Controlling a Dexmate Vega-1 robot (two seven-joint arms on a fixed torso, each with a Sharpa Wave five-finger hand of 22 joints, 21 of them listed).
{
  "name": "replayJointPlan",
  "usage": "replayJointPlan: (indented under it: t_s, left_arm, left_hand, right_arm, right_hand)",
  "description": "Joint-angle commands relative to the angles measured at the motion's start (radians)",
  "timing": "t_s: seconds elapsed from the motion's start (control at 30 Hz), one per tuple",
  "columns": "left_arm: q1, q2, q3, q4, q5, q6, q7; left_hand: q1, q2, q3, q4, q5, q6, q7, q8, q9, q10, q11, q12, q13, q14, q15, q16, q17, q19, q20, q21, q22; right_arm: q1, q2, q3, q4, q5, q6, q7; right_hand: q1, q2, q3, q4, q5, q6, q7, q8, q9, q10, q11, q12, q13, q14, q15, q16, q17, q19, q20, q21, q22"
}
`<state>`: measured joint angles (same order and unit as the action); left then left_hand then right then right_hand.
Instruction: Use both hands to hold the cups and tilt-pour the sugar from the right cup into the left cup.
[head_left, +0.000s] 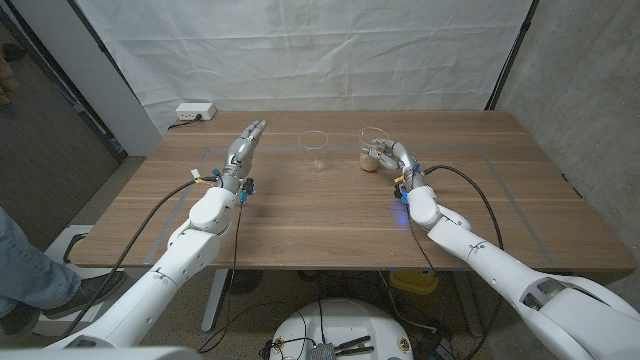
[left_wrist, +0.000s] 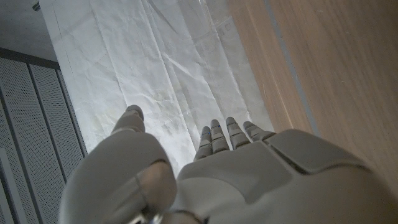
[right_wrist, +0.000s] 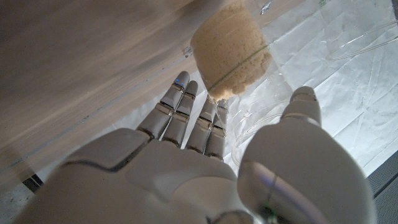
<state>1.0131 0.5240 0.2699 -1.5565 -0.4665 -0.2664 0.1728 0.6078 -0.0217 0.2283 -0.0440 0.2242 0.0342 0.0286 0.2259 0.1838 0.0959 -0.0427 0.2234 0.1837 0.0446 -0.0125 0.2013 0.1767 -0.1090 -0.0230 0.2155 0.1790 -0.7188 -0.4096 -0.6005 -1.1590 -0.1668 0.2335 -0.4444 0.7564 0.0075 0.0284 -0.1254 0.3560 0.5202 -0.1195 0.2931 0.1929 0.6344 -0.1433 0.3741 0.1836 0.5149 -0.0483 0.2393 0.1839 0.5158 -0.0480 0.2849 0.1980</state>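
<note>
An empty clear cup (head_left: 314, 148) stands upright at the table's far middle. To its right stands a second clear cup (head_left: 372, 150) with light brown sugar (right_wrist: 230, 53) in its lower part. My right hand (head_left: 393, 160) is at that cup's right side; in the right wrist view the cup sits between the straight fingers (right_wrist: 186, 112) and the spread thumb (right_wrist: 303, 102), with no firm grip to be seen. My left hand (head_left: 243, 146) hovers well left of the empty cup, fingers stretched out and holding nothing. Its palm (left_wrist: 249, 180) faces the wrist camera.
A white power strip (head_left: 195, 112) lies at the table's (head_left: 300, 220) far left corner. A white sheet (head_left: 300, 50) hangs behind the table. A person's leg (head_left: 22, 262) shows at the left edge. Cables run along both forearms.
</note>
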Motion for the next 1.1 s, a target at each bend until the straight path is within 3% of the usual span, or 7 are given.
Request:
replayJointPlan:
  t_s: [0.03, 0.47, 0.7, 0.87, 1.1]
  left_arm:
    - [0.0, 0.014, 0.024, -0.008, 0.129, -0.003, 0.104]
    - [-0.003, 0.077, 0.07, -0.056, 0.318, 0.099, 0.203]
    - [-0.008, 0.101, 0.091, -0.075, 0.366, 0.155, 0.21]
    - [-0.012, 0.107, 0.104, -0.101, 0.402, 0.224, 0.232]
    - [-0.035, 0.115, 0.138, -0.099, 0.45, 0.264, 0.228]
  left_hand:
    - [0.026, -0.019, -0.002, -0.023, -0.001, 0.01, 0.001, 0.003, 0.006, 0.004, 0.009, 0.005, 0.006, 0.006, 0.002, 0.003, 0.001, 0.009, 0.003, 0.003, 0.003]
    - [0.068, -0.086, -0.029, -0.063, 0.005, -0.002, 0.006, -0.008, 0.007, -0.013, 0.011, -0.009, 0.008, -0.017, 0.012, -0.012, 0.003, -0.019, 0.017, -0.013, 0.003]
    - [0.075, -0.104, -0.041, -0.069, 0.009, -0.02, 0.004, -0.017, 0.007, -0.032, 0.011, -0.017, 0.008, -0.045, 0.009, -0.021, 0.004, -0.047, 0.024, -0.022, 0.004]
    - [0.078, -0.114, -0.052, -0.071, 0.015, -0.029, 0.006, -0.022, 0.008, -0.045, 0.011, -0.021, 0.009, -0.069, 0.012, -0.023, 0.004, -0.101, 0.023, -0.036, 0.005]
    - [0.079, -0.116, -0.057, -0.071, 0.017, -0.031, 0.006, -0.024, 0.008, -0.045, 0.011, -0.021, 0.009, -0.076, 0.011, -0.023, 0.005, -0.111, 0.022, -0.035, 0.006]
  right_arm:
    - [-0.03, -0.022, 0.014, -0.063, 0.004, -0.019, 0.0]
    - [-0.059, -0.041, 0.025, -0.131, 0.011, -0.043, 0.007]
    - [-0.07, -0.055, 0.025, -0.176, -0.001, -0.072, 0.013]
    - [-0.076, -0.058, 0.03, -0.193, 0.005, -0.077, 0.015]
    - [-0.087, -0.064, 0.033, -0.216, 0.001, -0.091, 0.011]
  right_hand:
    - [0.012, 0.003, 0.004, -0.005, -0.003, 0.004, -0.005, -0.003, 0.003, 0.004, -0.004, -0.003, 0.005, -0.004, -0.09, -0.005, 0.004, -0.007, -0.069, 0.0, 0.003]
    - [0.016, 0.009, 0.005, -0.004, -0.008, 0.011, -0.002, -0.004, 0.003, 0.004, -0.005, -0.007, 0.005, -0.002, -0.089, -0.008, 0.005, -0.007, -0.068, -0.001, 0.004]
    - [0.015, 0.01, 0.005, -0.003, -0.01, 0.013, -0.001, -0.005, 0.003, 0.005, -0.004, -0.008, 0.005, -0.003, -0.089, -0.01, 0.005, -0.007, -0.068, -0.001, 0.004]
    - [0.017, 0.011, 0.005, -0.003, -0.012, 0.015, 0.0, -0.005, 0.003, 0.008, -0.004, -0.008, 0.005, -0.001, -0.089, -0.011, 0.005, -0.007, -0.068, -0.002, 0.004]
    - [0.017, 0.012, 0.005, -0.003, -0.014, 0.021, 0.003, -0.005, 0.003, 0.011, -0.003, -0.008, 0.004, -0.001, -0.09, -0.013, 0.005, -0.007, -0.068, -0.002, 0.004]
